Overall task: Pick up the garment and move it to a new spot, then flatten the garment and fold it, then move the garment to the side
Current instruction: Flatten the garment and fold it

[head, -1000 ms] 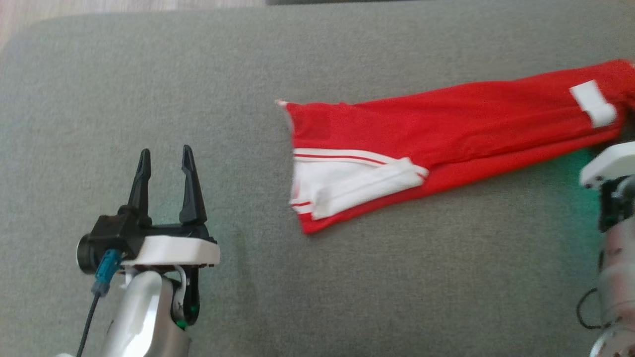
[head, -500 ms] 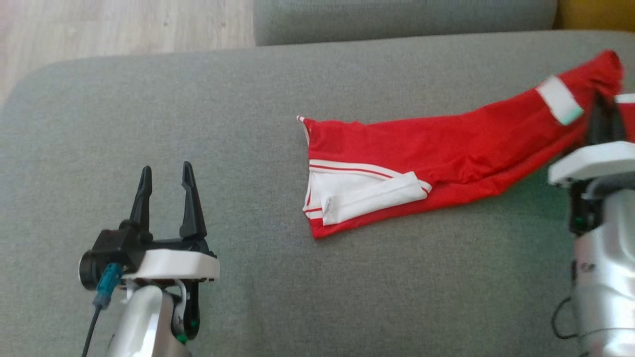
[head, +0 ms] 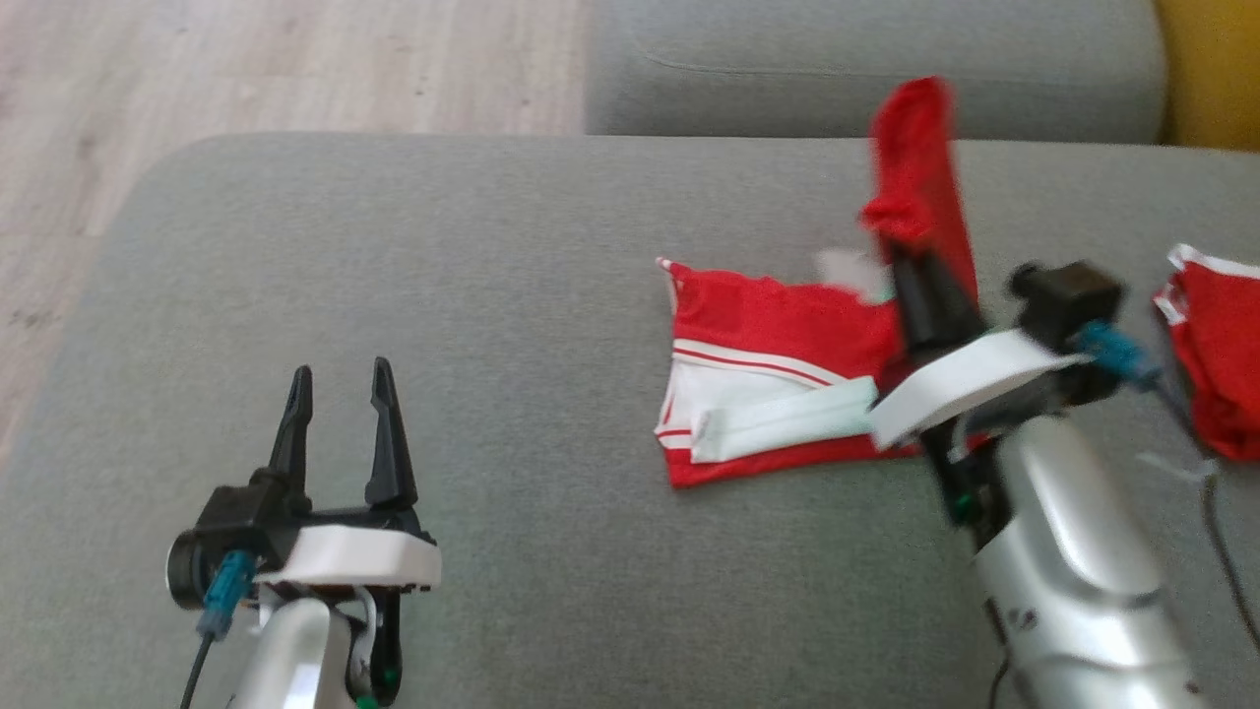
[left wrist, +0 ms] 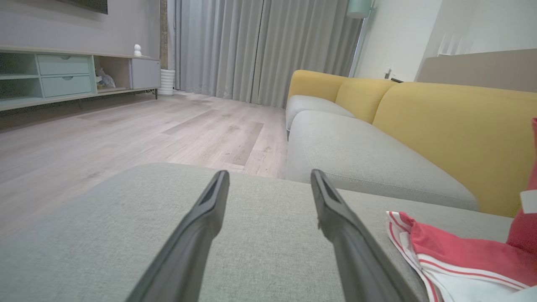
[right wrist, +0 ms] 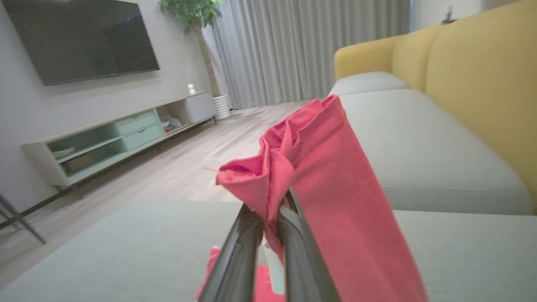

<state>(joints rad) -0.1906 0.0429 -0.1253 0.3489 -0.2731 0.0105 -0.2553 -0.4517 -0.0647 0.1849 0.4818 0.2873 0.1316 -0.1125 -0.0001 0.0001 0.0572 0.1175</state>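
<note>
- We find the right tool (head: 911, 276) right of centre, jaws pinched almost shut on a bunched red end of the garment (head: 778, 320), lifted off the grey cushion (head: 492, 295).
- The rest of the garment lies flat on the cushion, centre-right, its white striped panel up at the near left corner.
- We note the left tool (head: 341, 374) at near left over bare cushion, jaws spread wide, gripping nothing, well apart from the garment.
- A red-and-white piece (head: 1216, 364) lies at the right edge; we cannot tell whether it joins the garment.
- Wood floor (head: 295, 59) lies far left.
</note>
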